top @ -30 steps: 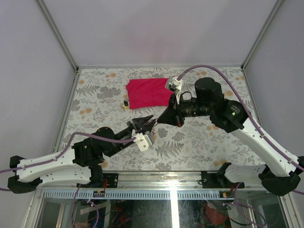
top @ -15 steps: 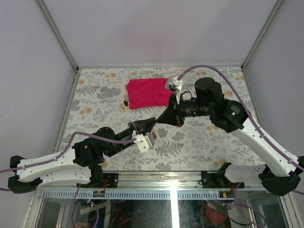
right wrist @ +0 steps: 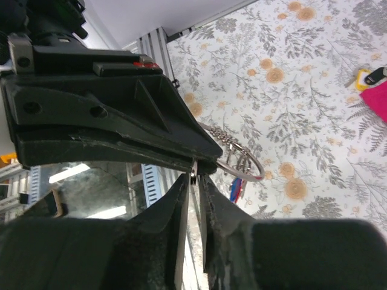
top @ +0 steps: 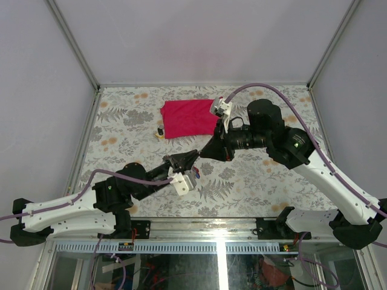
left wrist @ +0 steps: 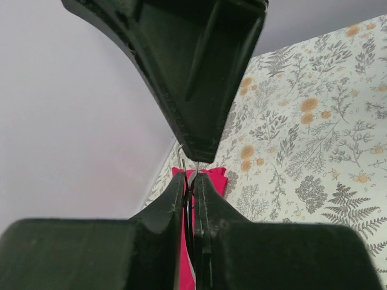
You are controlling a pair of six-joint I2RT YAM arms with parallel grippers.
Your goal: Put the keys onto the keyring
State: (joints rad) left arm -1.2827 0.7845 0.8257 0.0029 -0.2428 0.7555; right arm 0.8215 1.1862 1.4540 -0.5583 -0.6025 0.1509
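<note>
My left gripper (top: 186, 158) (left wrist: 190, 176) is shut on the thin silver keyring (right wrist: 245, 179), whose wire (left wrist: 182, 163) runs up between its fingers. In the right wrist view the ring sticks out from the left gripper's black fingers (right wrist: 121, 133), and a blue and a red key (right wrist: 236, 188) hang from it. My right gripper (top: 202, 154) (right wrist: 195, 181) meets the left one tip to tip above the table. Its jaws stand a narrow gap apart, with a small metal piece at their tips. Another key (top: 160, 132) (right wrist: 372, 77), with a tan and black head, lies on the table beside the red cloth.
A red cloth (top: 187, 118) lies flat at the back of the floral table (top: 260, 175). Grey walls and metal rails (top: 84, 136) close in the table on three sides. Both arms reach in from the near edge.
My left gripper has closed its jaws onto the keyring. The right gripper's jaws, shut before, have parted slightly. Both arms have hardly shifted.
</note>
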